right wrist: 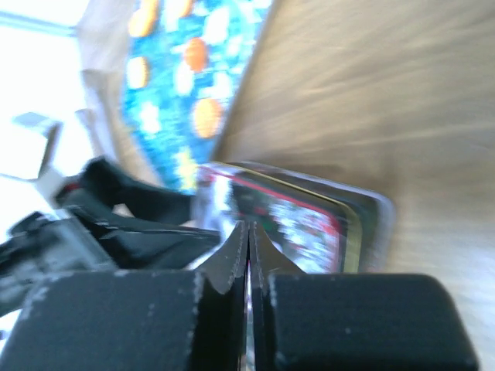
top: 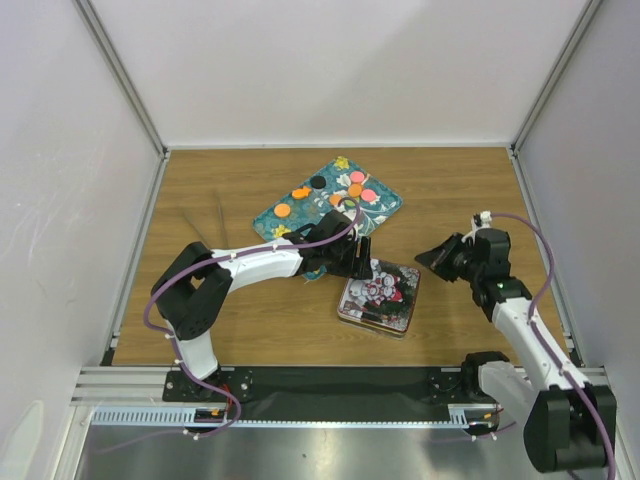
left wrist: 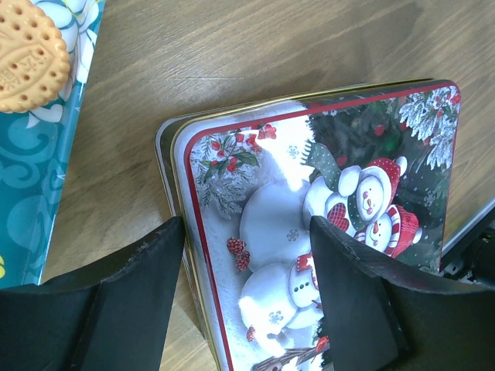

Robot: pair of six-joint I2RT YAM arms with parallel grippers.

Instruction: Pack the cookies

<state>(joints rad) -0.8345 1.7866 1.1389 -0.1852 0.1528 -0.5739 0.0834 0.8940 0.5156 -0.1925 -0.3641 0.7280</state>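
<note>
Our left gripper (left wrist: pixel 246 229), jaws wide, straddles the nine-o'clock edge of the snowman-printed rectangular metal tin (left wrist: pixel 271 209); we should pinch its lid squarely. Right gripper (right wrist: pixel 247 239) hovers closed, empty, at three. Small round cookies (top: pixel 355 190) lie on the teal floral tray (top: pixel 265 218) at twelve.

I can read no lettering in any view from my remote station. The cookie (left wrist: pixel 29 54) at the top-left corner of the left wrist view carries an embossed stamp, too faint for me to make out. The Christmas tin lid (left wrist: pixel 325 224) shows snowmen and holly.
</note>
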